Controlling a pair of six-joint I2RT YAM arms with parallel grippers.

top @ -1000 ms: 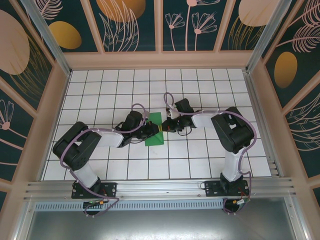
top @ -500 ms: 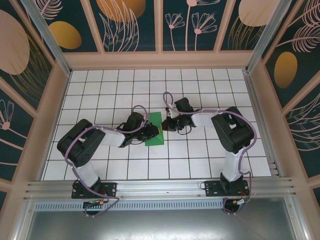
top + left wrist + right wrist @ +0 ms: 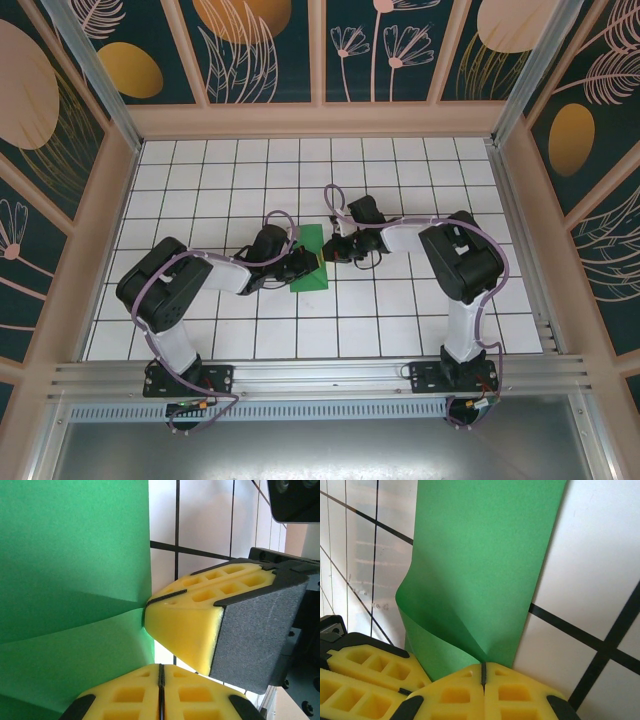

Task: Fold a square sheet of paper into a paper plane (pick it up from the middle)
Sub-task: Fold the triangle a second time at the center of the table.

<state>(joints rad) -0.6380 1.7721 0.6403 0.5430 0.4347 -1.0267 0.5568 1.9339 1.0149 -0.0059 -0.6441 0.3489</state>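
The square sheet of paper [image 3: 308, 275] is green and lies as a narrow strip at the middle of the tiled floor. My left gripper [image 3: 312, 260] and right gripper [image 3: 328, 252] meet tip to tip at its right edge. In the left wrist view the sheet [image 3: 75, 555] bulges up into a crease where the right gripper's yellow fingers [image 3: 200, 615] pinch its edge; my left gripper [image 3: 161, 666] is shut with the raised flap running into its tips. In the right wrist view the right gripper [image 3: 483, 664] is shut on the sheet [image 3: 480, 555], whose flap curls up beside the left fingers [image 3: 370, 672].
The white tiled floor [image 3: 400, 180] with black grid lines stretches around the paper on all sides. Patterned walls [image 3: 320, 50] enclose the back and both sides. An aluminium rail [image 3: 320, 375] carries both arm bases at the near edge.
The left arm's elbow has swung slightly to the right. Both grippers have stayed shut at the paper's edge, and the paper has barely shifted.
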